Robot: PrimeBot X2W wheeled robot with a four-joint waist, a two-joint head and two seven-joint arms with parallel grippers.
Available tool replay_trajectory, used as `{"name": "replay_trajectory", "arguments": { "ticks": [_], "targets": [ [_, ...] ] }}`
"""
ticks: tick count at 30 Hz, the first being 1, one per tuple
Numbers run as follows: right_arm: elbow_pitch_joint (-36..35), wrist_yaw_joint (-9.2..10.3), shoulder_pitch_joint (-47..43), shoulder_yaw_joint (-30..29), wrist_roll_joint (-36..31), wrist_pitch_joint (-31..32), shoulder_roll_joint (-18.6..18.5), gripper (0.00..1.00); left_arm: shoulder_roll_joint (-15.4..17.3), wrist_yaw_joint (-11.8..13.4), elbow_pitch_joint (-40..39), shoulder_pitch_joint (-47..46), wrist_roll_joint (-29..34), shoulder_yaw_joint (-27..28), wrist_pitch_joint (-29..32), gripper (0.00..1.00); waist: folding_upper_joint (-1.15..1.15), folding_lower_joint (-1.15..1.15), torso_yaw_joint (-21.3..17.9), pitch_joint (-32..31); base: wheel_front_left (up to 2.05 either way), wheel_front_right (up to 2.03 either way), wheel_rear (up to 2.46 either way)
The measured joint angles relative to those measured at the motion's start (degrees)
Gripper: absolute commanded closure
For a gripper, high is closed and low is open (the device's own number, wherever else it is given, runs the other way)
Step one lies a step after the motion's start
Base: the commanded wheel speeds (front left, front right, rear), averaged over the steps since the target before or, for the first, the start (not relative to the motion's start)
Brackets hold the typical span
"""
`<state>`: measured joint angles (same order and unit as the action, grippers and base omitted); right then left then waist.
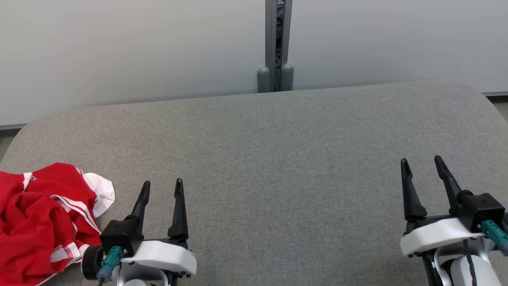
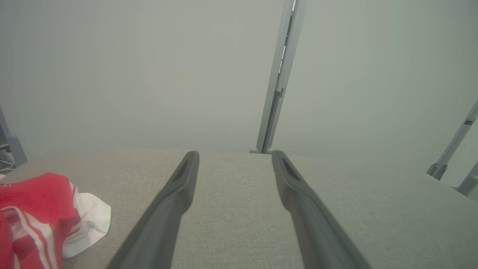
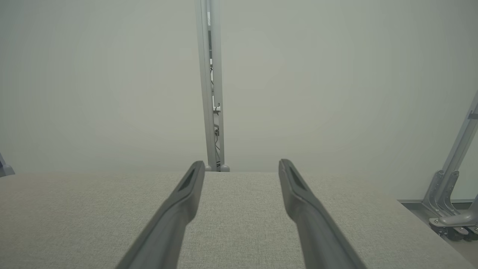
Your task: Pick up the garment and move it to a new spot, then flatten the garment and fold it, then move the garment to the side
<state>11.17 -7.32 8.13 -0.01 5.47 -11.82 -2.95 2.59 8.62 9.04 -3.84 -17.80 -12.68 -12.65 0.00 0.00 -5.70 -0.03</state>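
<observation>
Near edge, head view: left claw (image 1: 162,182) at lower left, fingers spread wide, nothing between them. Right claw (image 1: 420,159) at lower right, same state: spread wide, empty. Both point away from the robot, held well above the table (image 1: 254,159), clear of the surface.

Garment (image 1: 43,214): red with white stripes and a white patch, crumpled in a heap at the near-left corner of the table, just left of the left claw. Its fingers are clear of the cloth. The heap's edge runs up beside the black wrist housing (image 1: 119,236), and I can't tell whether they touch. Part of the heap is cut off by the frame's left and bottom edges.

Left wrist view: left claw (image 2: 235,154) fingers parallel and apart, bare grey fabric between them, garment (image 2: 33,209) off to the lower left.

Right wrist view: right claw (image 3: 242,162) fingers apart over bare fabric.

Mid: table top is grey woven fabric, with rounded far corners.

Far: grey metal post (image 1: 278,39) stands at the middle of the table's far edge, with two rounded feet at its base. Pale wall panels (image 1: 119,51) on either side of it. Right wrist view shows a grey metal bracket (image 3: 448,209) past the table's right end.
</observation>
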Motion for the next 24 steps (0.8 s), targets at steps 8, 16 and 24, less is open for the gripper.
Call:
{"name": "replay_trajectory", "arguments": {
  "ticks": [8, 16, 24],
  "targets": [
    [1.9, -0.01, 0.5, 0.5, -0.9, -1.1, 0.0, 0.0, 0.1, 0.2, 2.9, 0.2, 0.7, -0.2, -0.9, 0.0, 0.0, 0.0, -0.3, -0.3, 0.0, 0.0, 0.0],
    [2.5, -0.02, 0.7, 0.8, -3.5, -1.9, 0.1, 0.0, 0.1, 0.9, 3.7, 0.2, 4.0, -0.9, -1.5, 0.0, 0.0, 0.0, -0.6, -0.6, 0.0, 0.0, 0.0],
    [3.0, -0.07, 0.8, 1.0, -6.4, -2.9, 0.1, 0.0, 0.1, 1.5, 4.2, 0.2, 5.5, -0.9, -2.2, 0.0, 0.0, 0.0, -1.1, -0.7, 0.0, 0.0, 0.0]
  ]
}}
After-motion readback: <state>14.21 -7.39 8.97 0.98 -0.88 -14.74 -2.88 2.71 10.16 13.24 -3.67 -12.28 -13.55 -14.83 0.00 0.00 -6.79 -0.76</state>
